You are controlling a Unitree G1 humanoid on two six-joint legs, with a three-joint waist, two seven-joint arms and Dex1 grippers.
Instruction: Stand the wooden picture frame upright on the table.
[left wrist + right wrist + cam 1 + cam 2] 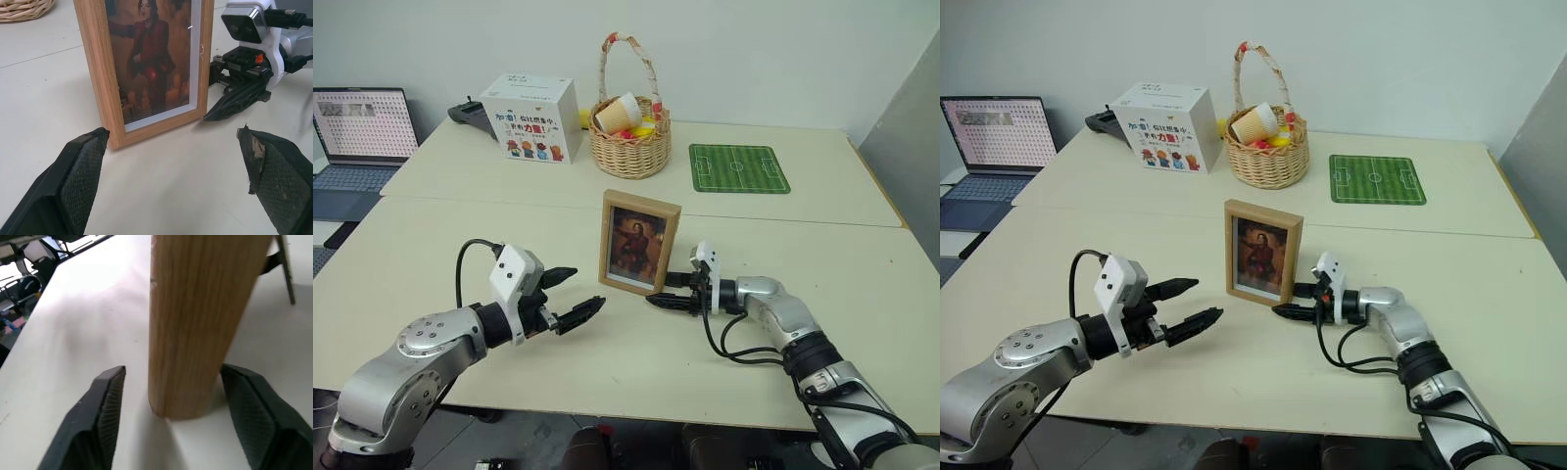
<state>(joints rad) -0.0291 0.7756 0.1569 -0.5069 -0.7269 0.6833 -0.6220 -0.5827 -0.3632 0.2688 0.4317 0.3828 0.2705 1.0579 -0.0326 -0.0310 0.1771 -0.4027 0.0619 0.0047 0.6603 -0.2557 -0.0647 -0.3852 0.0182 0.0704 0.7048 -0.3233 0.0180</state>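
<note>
The wooden picture frame (639,243) stands upright on the table (509,225) near its middle, with the dark portrait facing me. My right gripper (664,290) lies low at the frame's right edge, open. In the right wrist view its fingers (105,401) straddle the frame's narrow wooden side (200,318), with a clear gap on one side. My left gripper (587,289) hovers open a little left of the frame's lower corner with nothing in it. The left wrist view shows the frame (146,63) ahead between the wide-spread fingertips (83,166), and the right gripper (234,98) beside it.
A wicker basket (628,137) with cups, a white printed box (530,117) and a green football-pitch mat (739,168) sit on the far half of the table beyond the seam. A laptop (357,137) stands off the left edge.
</note>
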